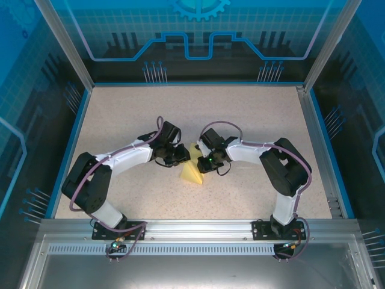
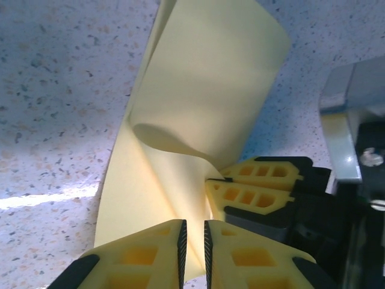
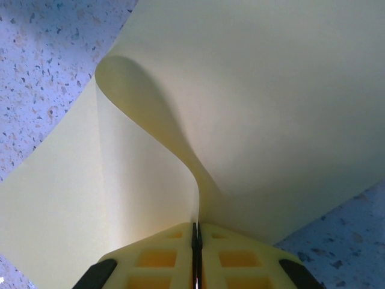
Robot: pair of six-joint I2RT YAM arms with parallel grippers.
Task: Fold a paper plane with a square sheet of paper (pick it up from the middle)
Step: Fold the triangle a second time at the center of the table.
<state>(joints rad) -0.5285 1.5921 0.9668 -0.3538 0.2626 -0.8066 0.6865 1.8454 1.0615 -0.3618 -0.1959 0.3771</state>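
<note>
Closest to the lens, the right gripper [image 3: 195, 235] has its two yellow ribbed jaws pressed together, pinching a raised fold of the one thin yellow square sheet of paper [image 3: 271, 108]. Just beside it, the left gripper [image 2: 194, 235] hovers with jaws a narrow slit apart, clamping nothing visible. Two grippers, one sheet: it lies curled and partly lifted mid speckled beige table [image 1: 252, 114].
</note>
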